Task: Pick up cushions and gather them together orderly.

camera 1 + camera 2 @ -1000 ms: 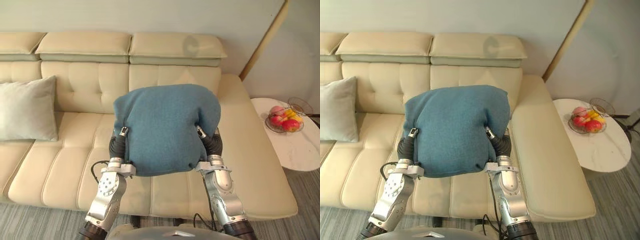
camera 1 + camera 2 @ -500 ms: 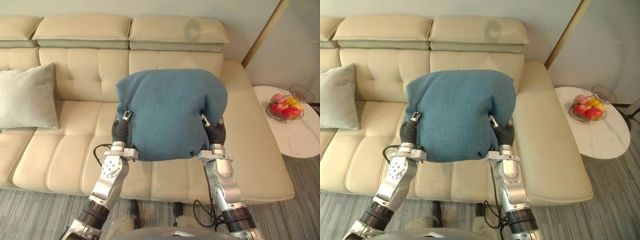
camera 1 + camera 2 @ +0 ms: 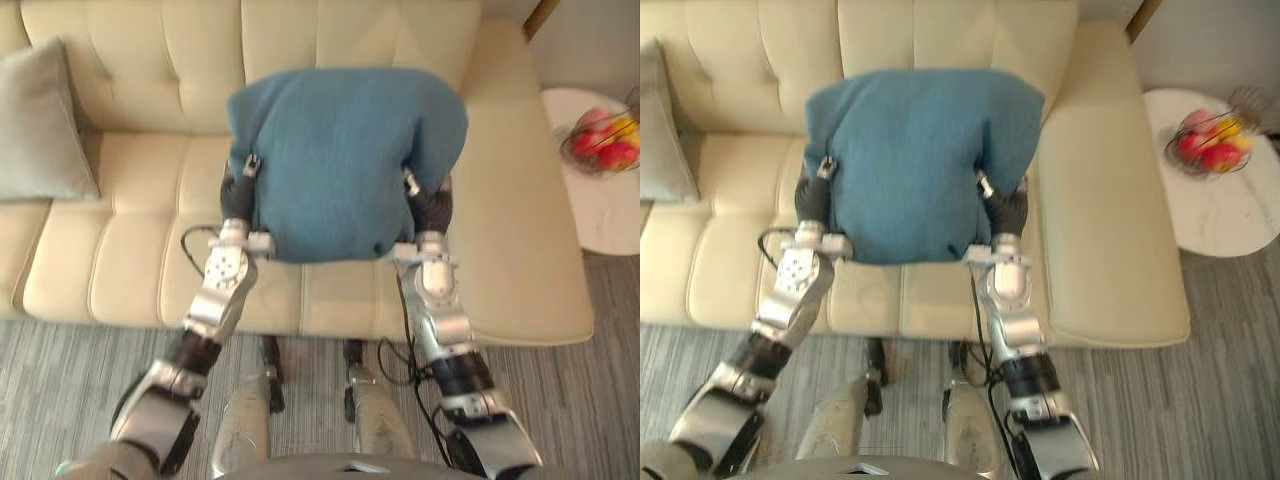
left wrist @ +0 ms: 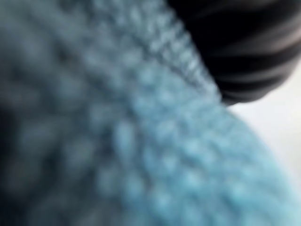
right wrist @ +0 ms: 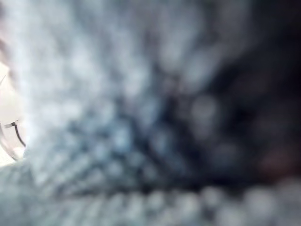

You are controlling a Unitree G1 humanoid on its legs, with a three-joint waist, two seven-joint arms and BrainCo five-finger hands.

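The soft blue knitted cushion [image 3: 345, 160] is held between the left robot hand [image 3: 237, 196] and right robot hand [image 3: 430, 207] above the cream leather sofa [image 3: 140, 260]. Hand closure cannot be determined. Risk: uneven pressure may let it slip before it reaches the pale grey cushion [image 3: 40, 130].

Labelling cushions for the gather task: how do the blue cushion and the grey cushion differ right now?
Colour: the blue cushion is teal-blue, the grey cushion pale grey. Support: the blue cushion is held up between the left hand and right hand over the sofa; the grey cushion leans on the sofa's backrest, untouched. Both are soft, roughly rectangular cushions.
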